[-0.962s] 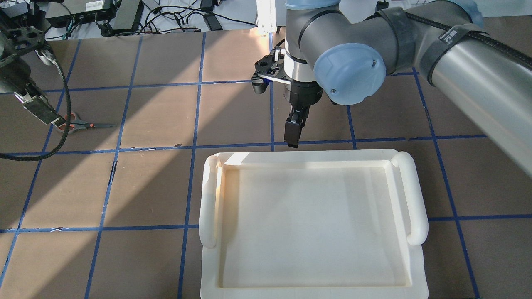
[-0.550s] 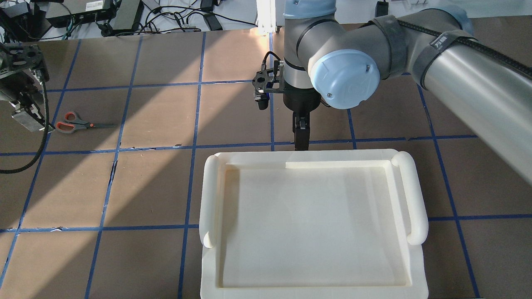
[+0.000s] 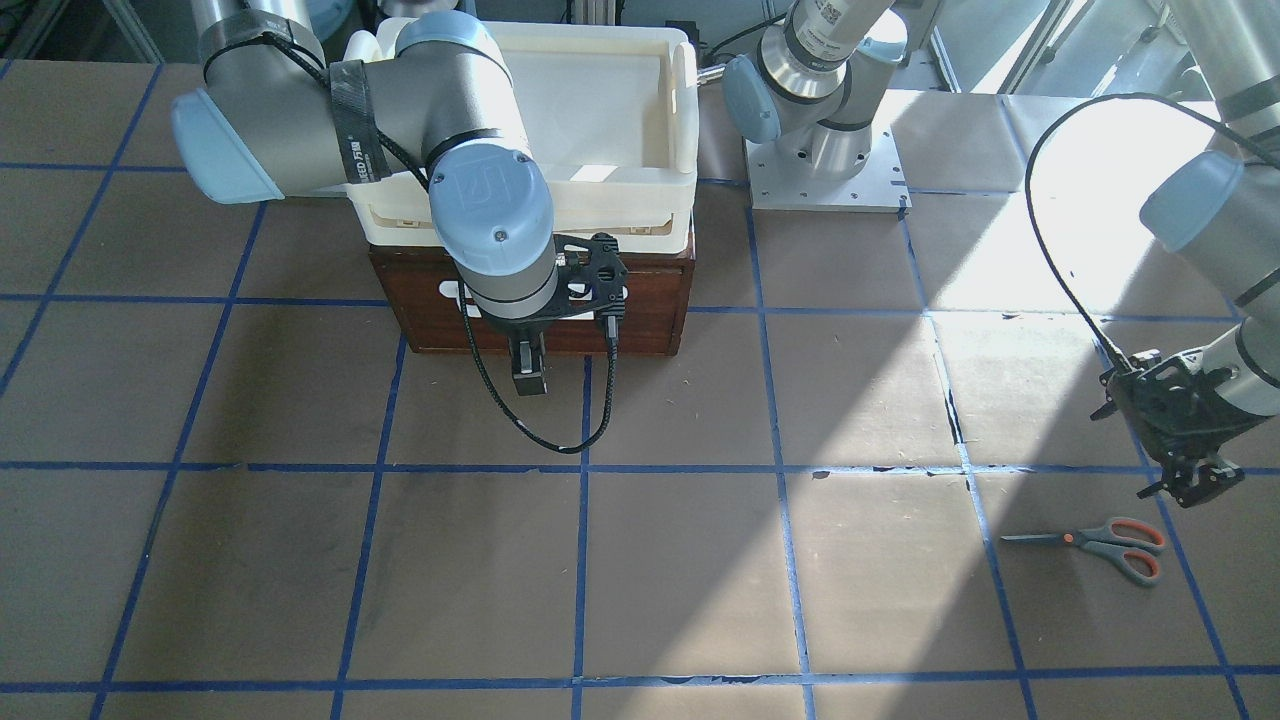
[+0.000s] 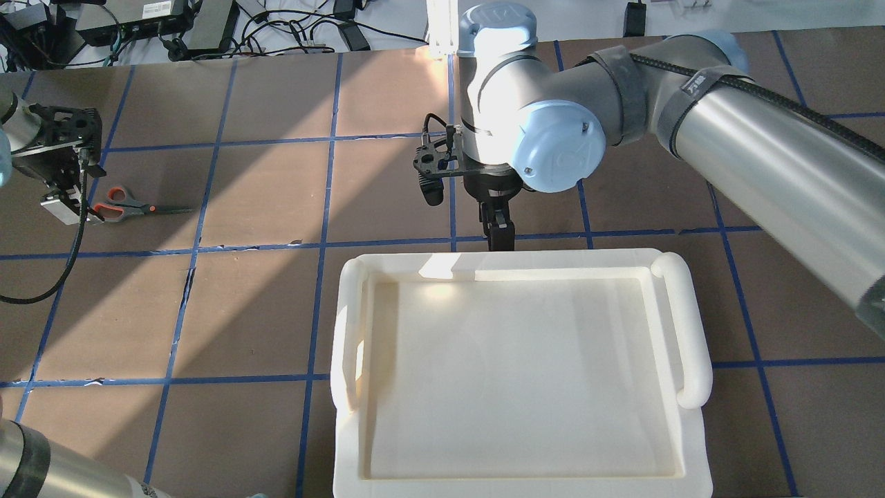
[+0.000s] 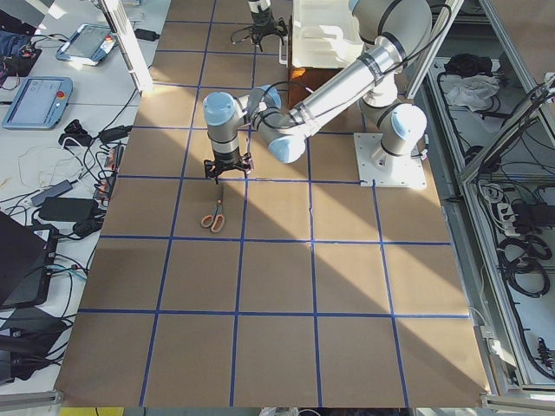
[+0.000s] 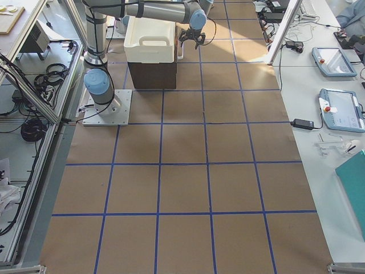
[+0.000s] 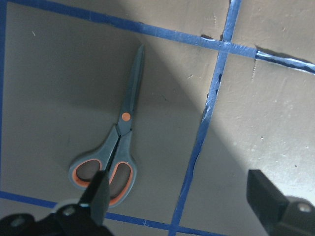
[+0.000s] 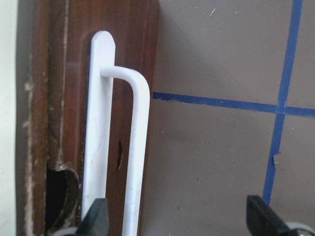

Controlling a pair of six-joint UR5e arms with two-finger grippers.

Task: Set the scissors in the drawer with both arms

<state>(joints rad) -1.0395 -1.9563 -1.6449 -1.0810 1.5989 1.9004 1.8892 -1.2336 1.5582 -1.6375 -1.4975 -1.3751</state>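
left pincer (image 7: 177, 178) edged back toward scissors (image 7: 125, 125) | handles under one finger (image 7: 98, 199) | wide open, empty | right pincer (image 8: 175, 206) open

brown table (image 4: 242, 311) marked in squares by blue tape grid (image 4: 263, 246); tape torn near one crossing (image 4: 188, 283). broad sunlight band (image 3: 1010, 350) slants across surface. cream plastic tray (image 4: 691, 332), rectangular, shallow, rounded tube handle on each short side, nothing in it. far table edge: black power bricks and tangled cables (image 4: 207, 24). white side bench (image 6: 311, 142) carries two grey pendants with red buttons (image 6: 331, 61), black adapter with cord (image 6: 302, 123), teal sheet (image 6: 355, 177) at view's edge. coiled cables (image 5: 520, 251) behind aluminium framing.
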